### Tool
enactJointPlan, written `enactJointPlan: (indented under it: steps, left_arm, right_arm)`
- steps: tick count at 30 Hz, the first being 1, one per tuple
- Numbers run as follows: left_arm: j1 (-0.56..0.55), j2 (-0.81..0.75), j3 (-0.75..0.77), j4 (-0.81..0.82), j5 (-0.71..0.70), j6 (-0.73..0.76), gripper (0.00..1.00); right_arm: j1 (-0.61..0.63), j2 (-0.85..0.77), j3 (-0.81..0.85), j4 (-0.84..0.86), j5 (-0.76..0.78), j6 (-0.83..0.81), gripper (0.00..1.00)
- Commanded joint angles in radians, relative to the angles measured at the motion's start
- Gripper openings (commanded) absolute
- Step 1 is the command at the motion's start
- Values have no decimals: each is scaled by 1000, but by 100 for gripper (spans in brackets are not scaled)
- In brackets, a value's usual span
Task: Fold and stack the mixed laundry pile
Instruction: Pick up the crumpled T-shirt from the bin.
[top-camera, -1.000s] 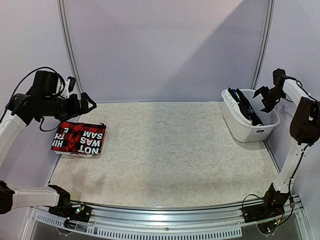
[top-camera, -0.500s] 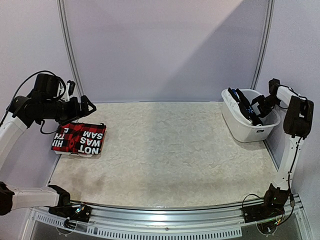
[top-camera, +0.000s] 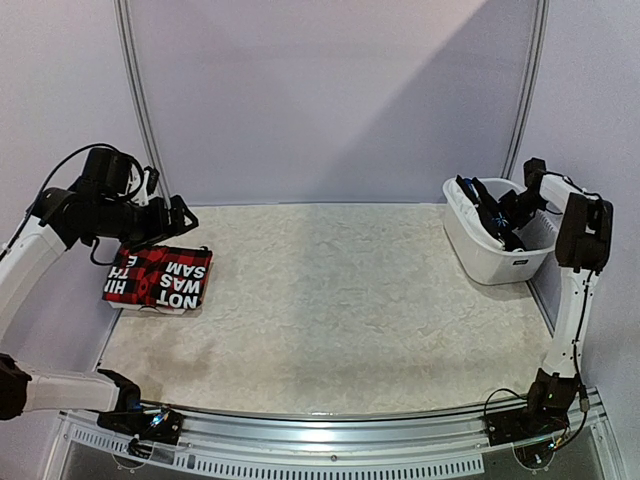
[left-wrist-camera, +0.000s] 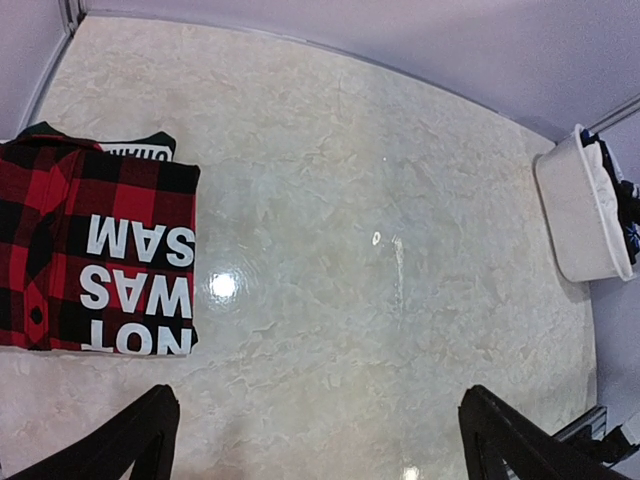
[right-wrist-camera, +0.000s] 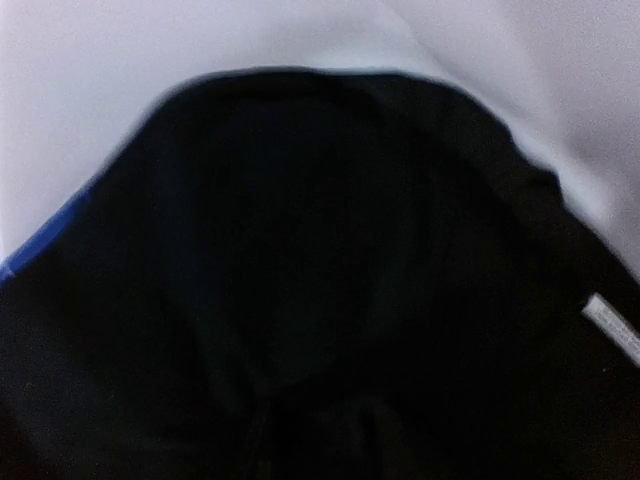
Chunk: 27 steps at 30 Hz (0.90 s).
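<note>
1 plaid shirt (top-camera: 160, 277), 1 wht basket (top-camera: 490, 262)

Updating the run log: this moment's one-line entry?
left gripper open, empty | red plaid shirt folded, at left | right gripper in basket, at black garment

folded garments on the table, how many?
2. Red plaid shirt on top, at the table's left edge; dark garment under it, only an edge showing. More may be hidden beneath.
</note>
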Motion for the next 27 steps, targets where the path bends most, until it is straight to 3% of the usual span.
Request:
enactJointPlan:
  steps: [1,5,6,27]
  left_arm:
    - [-15,25,0,-8,-7,2,100]
    - [-15,43,6,-5,-3,9,100]
    - [-15,47,8,-2,-3,10,99]
    - [-15,33,25,22,17,34,100]
  right_arm:
    - [11,80,-22,-78,-19,10,24]
    - [11,72,-4,-77,-32,-1,2]
    - [12,69,1,-80,-32,-5,0]
    - [57,-310,27,-80,-68,-41,0]
